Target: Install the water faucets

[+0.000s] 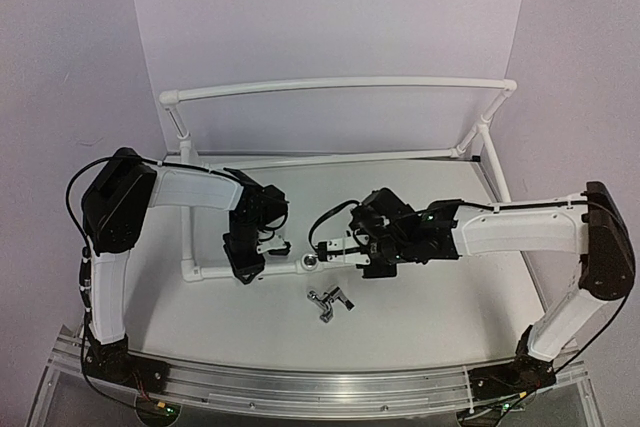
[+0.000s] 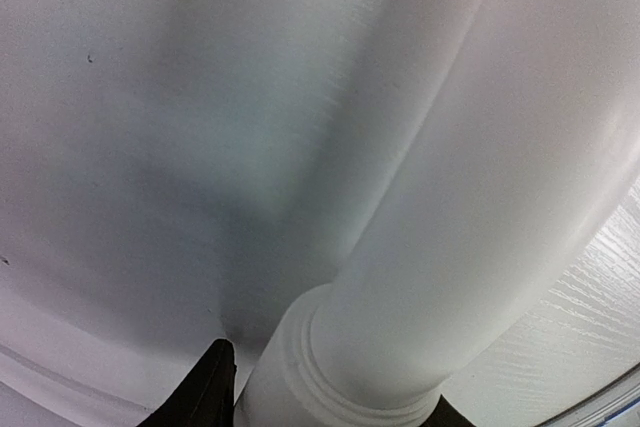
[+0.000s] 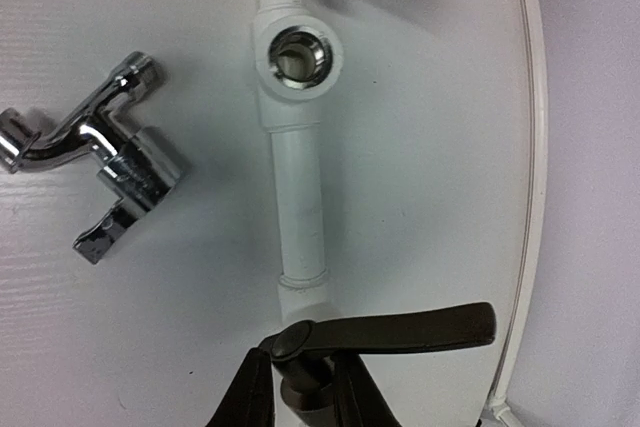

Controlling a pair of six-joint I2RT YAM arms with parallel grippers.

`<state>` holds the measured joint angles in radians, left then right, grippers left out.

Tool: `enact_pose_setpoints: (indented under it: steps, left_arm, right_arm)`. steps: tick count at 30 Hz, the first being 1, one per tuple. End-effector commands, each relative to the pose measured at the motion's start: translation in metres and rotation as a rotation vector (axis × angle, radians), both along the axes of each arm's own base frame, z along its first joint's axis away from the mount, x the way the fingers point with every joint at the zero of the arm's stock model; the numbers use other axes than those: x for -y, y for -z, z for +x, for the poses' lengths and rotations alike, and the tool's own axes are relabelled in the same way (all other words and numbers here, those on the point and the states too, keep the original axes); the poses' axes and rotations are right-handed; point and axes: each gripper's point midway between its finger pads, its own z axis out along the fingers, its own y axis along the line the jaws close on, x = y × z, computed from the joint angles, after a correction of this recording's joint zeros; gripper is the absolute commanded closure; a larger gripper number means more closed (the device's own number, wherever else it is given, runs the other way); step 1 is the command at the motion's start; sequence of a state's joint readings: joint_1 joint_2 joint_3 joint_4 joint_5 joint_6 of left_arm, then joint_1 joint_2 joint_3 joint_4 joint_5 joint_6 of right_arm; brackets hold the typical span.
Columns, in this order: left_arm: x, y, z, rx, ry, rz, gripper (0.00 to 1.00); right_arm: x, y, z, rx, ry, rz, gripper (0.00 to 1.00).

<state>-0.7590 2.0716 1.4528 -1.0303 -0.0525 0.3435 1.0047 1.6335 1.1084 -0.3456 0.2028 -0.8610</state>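
One shiny angular faucet (image 3: 100,162) lies on the table (image 1: 430,317) toward its front edge. The right claw (image 3: 300,389) grasps a dark-levered faucet (image 3: 400,327) over the pipe (image 3: 300,207); the left claw (image 2: 330,399) clenches the pipe.

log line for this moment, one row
left hand: clamped on pipe frame | right hand: holding dark faucet, short of empty socket | chrome faucet: loose on table

legible text: none | labels, brands: none | numbers, signs: none on any surface
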Motion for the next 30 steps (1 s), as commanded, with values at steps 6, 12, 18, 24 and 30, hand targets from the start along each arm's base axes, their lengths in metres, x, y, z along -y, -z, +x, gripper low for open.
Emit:
enact_pose_setpoints:
  steps: [6, 12, 18, 24, 30]
  left_arm:
    - [0.046, 0.013, 0.017, -0.046, -0.287, -0.249, 0.88]
    - [0.046, 0.013, 0.017, -0.044, -0.286, -0.247, 0.88]
    - [0.046, 0.013, 0.018, -0.044, -0.287, -0.245, 0.88]
    - [0.046, 0.014, 0.018, -0.044, -0.287, -0.245, 0.88]
    - [0.046, 0.016, 0.017, -0.049, -0.291, -0.245, 0.89]
  right_arm:
    - [-0.017, -0.038, 0.053, 0.241, 0.105, 0.039, 0.79]
    - [-0.007, -0.054, 0.079, 0.300, 0.173, 0.037, 0.78]
    - [0.015, -0.067, 0.098, 0.329, 0.236, 0.034, 0.76]
    - [0.037, -0.077, 0.108, 0.294, 0.279, 0.045, 0.70]
    - [0.006, -0.100, 0.047, -0.048, 0.094, 0.255, 0.36]
